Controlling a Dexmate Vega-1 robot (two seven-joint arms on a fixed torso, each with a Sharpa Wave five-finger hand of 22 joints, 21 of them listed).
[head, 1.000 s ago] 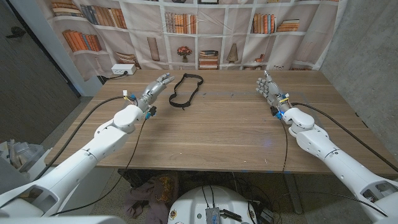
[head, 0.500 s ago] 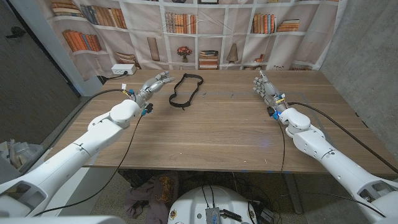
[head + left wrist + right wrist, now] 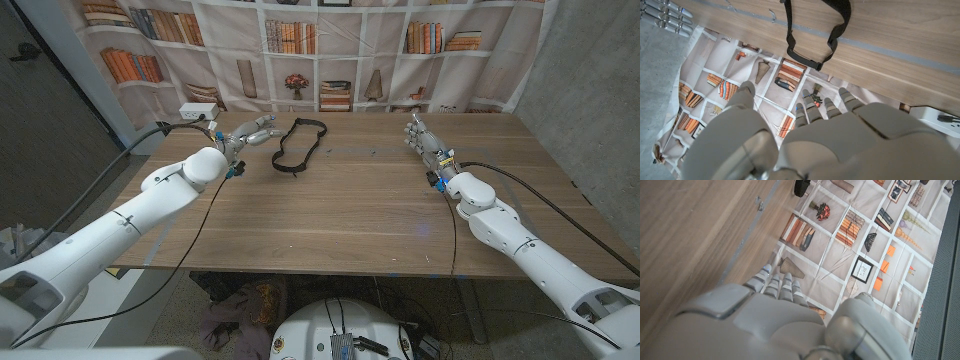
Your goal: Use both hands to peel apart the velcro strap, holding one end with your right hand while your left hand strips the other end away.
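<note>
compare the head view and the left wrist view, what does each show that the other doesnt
Head view alone: the whole right hand far off toward the table's right side, fingers apart and holding nothing, both white arms, and the whole wooden table.

Left wrist view alone: a close look along the back of the left hand, its fingers spread and nothing in them.

Both: the black velcro strap lying as a closed loop on the table, untouched, with the left hand beside it, a strip of the wood, and the bookshelf backdrop.

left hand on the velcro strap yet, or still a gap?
Apart. The left hand is still up above the table, clear of the velcro strap; the hand holds nothing.
</note>
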